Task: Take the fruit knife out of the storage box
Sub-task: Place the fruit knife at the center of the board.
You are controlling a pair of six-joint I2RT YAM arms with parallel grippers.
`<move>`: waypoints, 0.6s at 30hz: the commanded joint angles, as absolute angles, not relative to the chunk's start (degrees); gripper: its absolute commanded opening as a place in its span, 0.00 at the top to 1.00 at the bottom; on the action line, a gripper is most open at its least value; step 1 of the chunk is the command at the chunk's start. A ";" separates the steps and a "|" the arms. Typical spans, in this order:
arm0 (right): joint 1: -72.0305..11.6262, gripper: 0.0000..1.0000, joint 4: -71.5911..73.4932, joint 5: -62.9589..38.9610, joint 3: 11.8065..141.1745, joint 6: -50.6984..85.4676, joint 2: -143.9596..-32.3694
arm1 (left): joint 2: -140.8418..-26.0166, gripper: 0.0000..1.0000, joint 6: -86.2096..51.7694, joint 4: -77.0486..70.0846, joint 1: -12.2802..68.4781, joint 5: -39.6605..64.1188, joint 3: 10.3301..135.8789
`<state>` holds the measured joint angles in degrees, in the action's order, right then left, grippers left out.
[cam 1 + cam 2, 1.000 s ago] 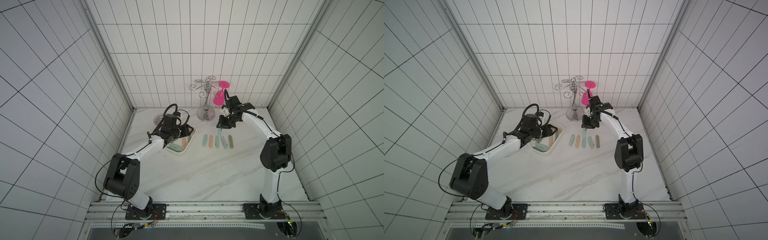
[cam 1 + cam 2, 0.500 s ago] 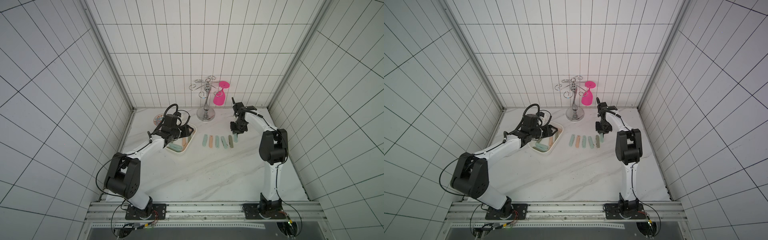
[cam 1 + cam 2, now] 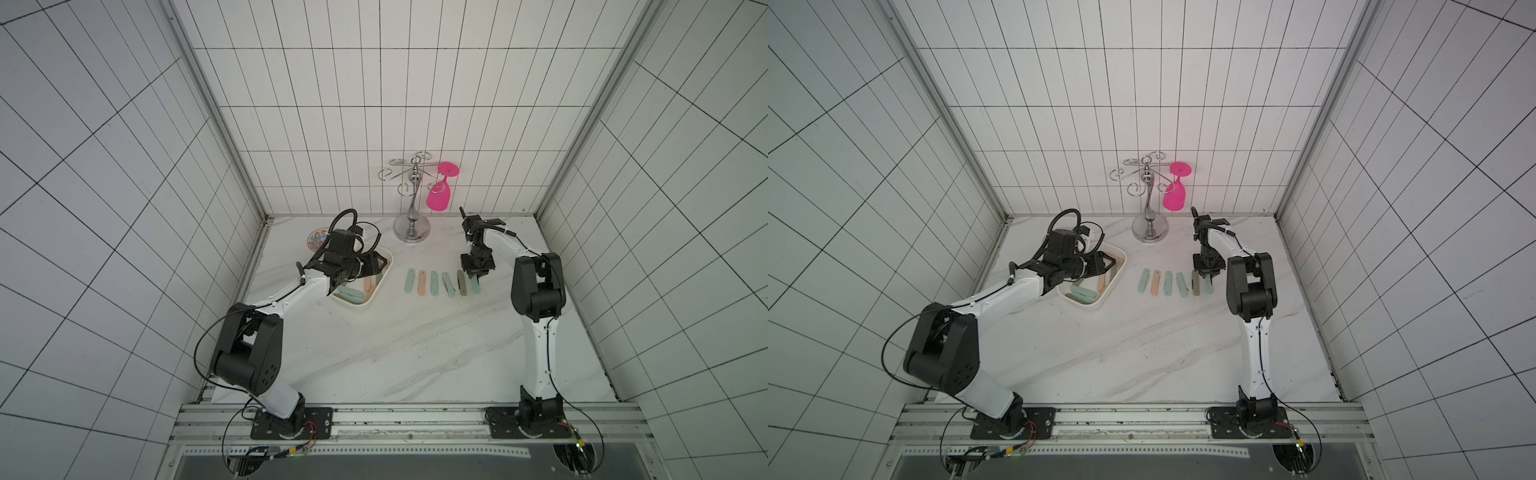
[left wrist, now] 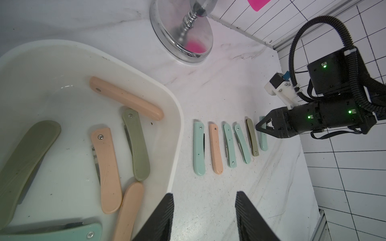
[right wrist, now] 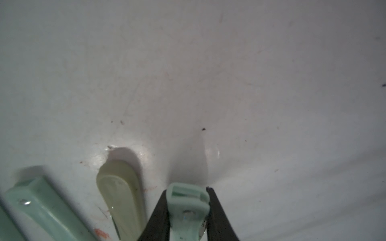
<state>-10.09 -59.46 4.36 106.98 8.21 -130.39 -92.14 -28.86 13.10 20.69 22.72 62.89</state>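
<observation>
The white storage box holds several folded fruit knives, among them a peach one and an olive one. My left gripper hovers open over the box's right rim, holding nothing. Several more folded knives lie in a row on the marble to the right of the box. At that row's right end my right gripper is shut on a mint-green fruit knife, low over the table beside an olive knife.
A chrome glass stand stands at the back with a pink glass hanging from it. A small patterned bowl sits behind the box near the left wall. Tiled walls close in the left, back and right.
My right gripper has carried the mint-green knife from beside the stand rightward and forward, then down to the row's right end. The left arm has not moved.
</observation>
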 commanded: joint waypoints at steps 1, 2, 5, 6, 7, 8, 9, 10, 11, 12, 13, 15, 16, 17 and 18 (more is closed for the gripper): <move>-9.58 1.00 -61.27 3.49 106.83 7.62 -131.48 | -93.29 0.49 -27.71 13.45 20.87 22.26 65.12; -9.54 0.98 -61.19 3.60 106.79 7.78 -131.57 | -93.50 0.49 -27.63 13.54 20.83 22.24 65.31; -9.32 0.92 -61.16 3.31 106.72 8.08 -131.91 | -93.81 0.49 -27.30 14.04 20.83 22.22 66.00; -9.28 0.89 -61.05 3.29 106.70 8.24 -131.87 | -93.93 0.49 -27.12 14.07 20.83 22.16 66.09; -9.25 0.87 -60.91 3.19 106.54 8.35 -131.99 | -93.88 0.49 -27.16 14.13 20.83 22.10 66.09; -9.23 0.85 -60.86 3.09 106.61 8.35 -131.99 | -93.95 0.49 -27.07 14.22 20.83 22.15 66.08; -9.21 0.82 -60.91 3.22 106.61 8.44 -132.01 | -94.03 0.49 -27.05 14.22 20.83 22.02 66.12; -9.19 0.78 -60.86 3.10 106.56 8.52 -132.08 | -94.09 0.49 -26.98 14.28 20.83 22.04 66.13; -9.09 0.76 -60.90 3.08 106.61 8.61 -132.19 | -94.02 0.49 -26.94 14.32 20.83 21.95 66.10; -9.05 0.75 -60.91 3.03 106.63 8.70 -132.08 | -93.98 0.49 -26.93 14.27 20.83 21.83 66.05; -9.05 0.71 -60.84 2.99 106.61 8.79 -132.01 | -94.10 0.49 -26.89 14.30 20.83 21.79 66.02; -8.98 0.68 -60.77 2.69 106.64 8.88 -131.94 | -94.18 0.49 -26.98 14.28 20.83 21.62 65.95; -8.99 0.66 -60.72 2.32 106.63 8.92 -131.92 | -94.21 0.49 -27.00 14.24 20.83 21.62 65.91; -9.01 0.65 -60.57 2.07 106.54 8.96 -131.84 | -94.22 0.49 -27.11 14.27 20.83 21.62 65.87; -9.03 0.64 -60.56 1.91 106.60 9.03 -131.88 | -94.27 0.49 -27.11 14.22 20.85 21.62 65.87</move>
